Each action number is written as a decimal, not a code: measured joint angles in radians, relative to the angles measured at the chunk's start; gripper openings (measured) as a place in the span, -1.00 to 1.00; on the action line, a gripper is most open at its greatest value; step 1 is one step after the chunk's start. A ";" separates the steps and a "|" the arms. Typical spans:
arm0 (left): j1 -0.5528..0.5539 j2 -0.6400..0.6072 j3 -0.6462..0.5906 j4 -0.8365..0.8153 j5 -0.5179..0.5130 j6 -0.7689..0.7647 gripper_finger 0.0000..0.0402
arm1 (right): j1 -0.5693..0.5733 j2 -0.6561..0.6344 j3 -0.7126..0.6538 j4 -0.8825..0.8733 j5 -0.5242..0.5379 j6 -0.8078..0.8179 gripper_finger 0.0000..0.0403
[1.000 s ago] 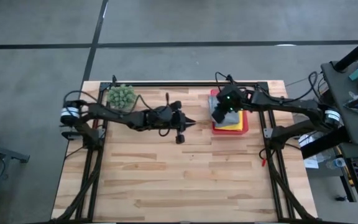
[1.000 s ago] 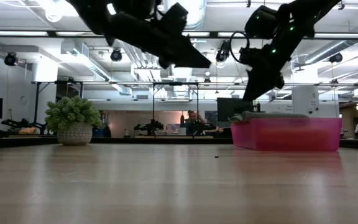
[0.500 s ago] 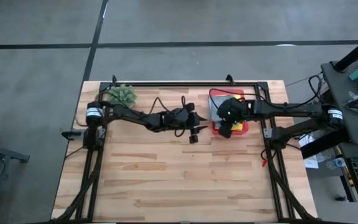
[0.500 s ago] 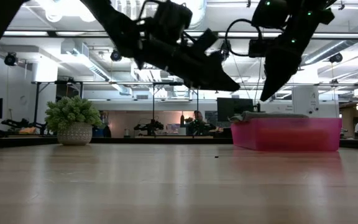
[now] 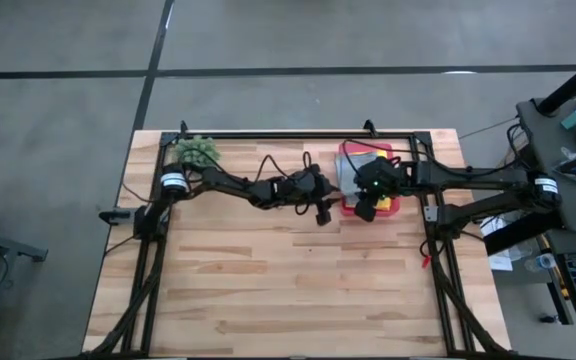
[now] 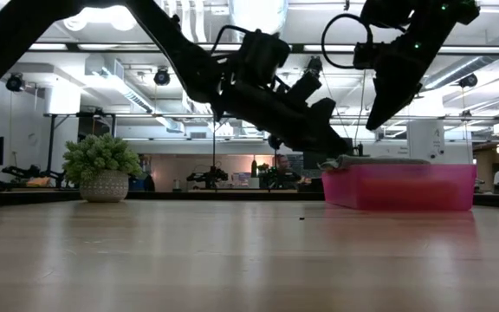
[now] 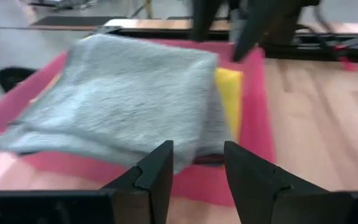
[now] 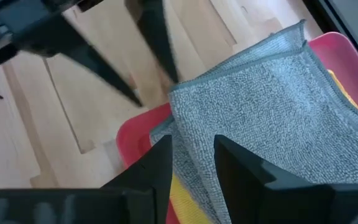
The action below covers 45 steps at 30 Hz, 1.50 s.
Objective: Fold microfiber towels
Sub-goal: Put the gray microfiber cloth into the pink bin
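Here the towels lie stacked in the pink tray [image 5: 396, 207] at the far right of the tabletop [image 5: 268, 290]. The grey towel [image 7: 123, 93] is on top, covering most of the stack, with a yellow towel [image 7: 230, 99] showing from under one edge. The other colours cannot be made out.

The left hand [image 7: 196, 165] is stretched across the tabletop to the tray's near-left side, its fingers spread with a clear gap, just short of the grey towel's corner and holding nothing. The right hand [image 8: 191, 163] hangs above the same end of the tray, fingers parted over the grey towel, also holding nothing. The two hands are close together, tips pointing toward each other.

A plant [image 5: 197, 151] stands at the far left corner, well apart from the tray.
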 joint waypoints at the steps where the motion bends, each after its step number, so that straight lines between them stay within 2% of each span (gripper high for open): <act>1: 0.001 0.000 0.000 -0.002 -0.017 0.000 -0.36 | 0.000 0.001 0.000 0.000 0.000 0.000 -0.45; 5: 0.002 0.000 -0.004 -0.002 -0.078 -0.001 -0.36 | 0.002 0.008 -0.006 0.004 0.000 0.000 -0.45; 12: 0.003 0.024 0.000 0.002 -0.019 -0.026 -0.36 | 0.002 0.009 -0.012 0.009 0.000 0.000 -0.47; 21: 0.003 0.022 0.002 0.010 -0.014 -0.028 -0.39 | 0.002 0.009 -0.016 0.009 0.000 0.002 -0.48; 35: 0.015 0.022 0.002 0.037 -0.007 0.005 -0.81 | 0.002 0.010 -0.029 0.034 0.000 0.010 -0.49; 39: 0.018 0.022 0.002 0.043 0.039 0.008 -0.96 | 0.002 0.010 -0.031 0.034 0.000 0.011 -0.50; 45: 0.010 0.019 0.002 0.060 0.079 0.020 -1.00 | 0.002 0.010 -0.034 0.034 0.000 0.011 -0.49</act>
